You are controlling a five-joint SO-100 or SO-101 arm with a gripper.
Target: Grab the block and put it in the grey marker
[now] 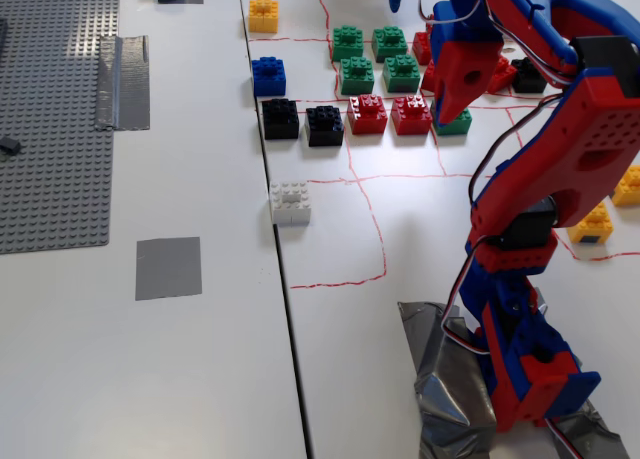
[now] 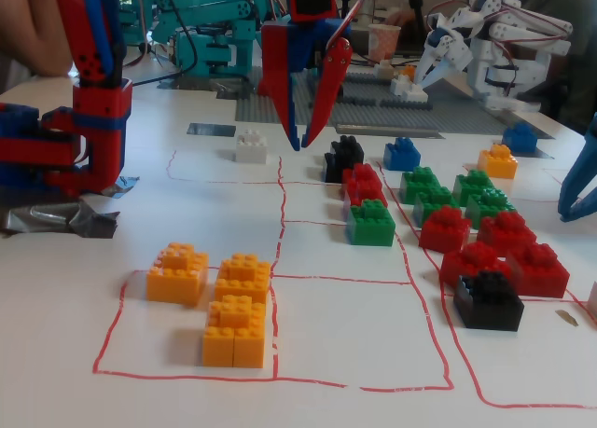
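Observation:
Two black blocks (image 1: 281, 118) (image 1: 325, 125) sit side by side at the left end of the brick rows; in the other fixed view they show one behind the other (image 2: 343, 158). A third black block (image 1: 529, 76) (image 2: 488, 300) lies beside the red bricks. The grey marker (image 1: 168, 268) (image 2: 211, 130) is a flat square patch, bare, left of the table seam. My red gripper (image 1: 440, 116) (image 2: 301, 145) hangs above the table over the red and green bricks. Its tips are together and hold nothing.
A white-grey brick (image 1: 290, 203) lies between the marker and the rows. Blue bricks (image 1: 268, 76), a yellow brick (image 1: 263, 14), green bricks (image 1: 357, 75) and red bricks (image 1: 367, 113) crowd the far side. A grey baseplate (image 1: 50, 129) and a duct-tape strip (image 1: 123, 81) lie on the left.

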